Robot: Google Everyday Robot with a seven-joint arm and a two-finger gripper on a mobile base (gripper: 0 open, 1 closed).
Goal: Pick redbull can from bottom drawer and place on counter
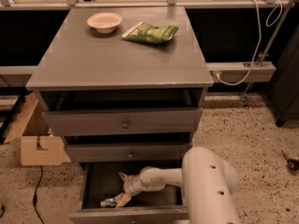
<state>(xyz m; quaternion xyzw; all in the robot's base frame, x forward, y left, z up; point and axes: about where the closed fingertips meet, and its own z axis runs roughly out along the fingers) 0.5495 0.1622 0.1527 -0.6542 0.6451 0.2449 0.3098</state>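
- Below, open drawer (127,214) with can (110,202) at its front left.
- Inside drawer, gripper (124,198) just beside can's right end; spread open.
- Above, counter (117,62) bearing bowl (104,21) and bag (150,32).

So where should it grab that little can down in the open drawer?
Probably across the redbull can's slim middle, from above: it lies on its side by the bottom drawer's front wall. The gripper is inside the drawer, right beside the can.
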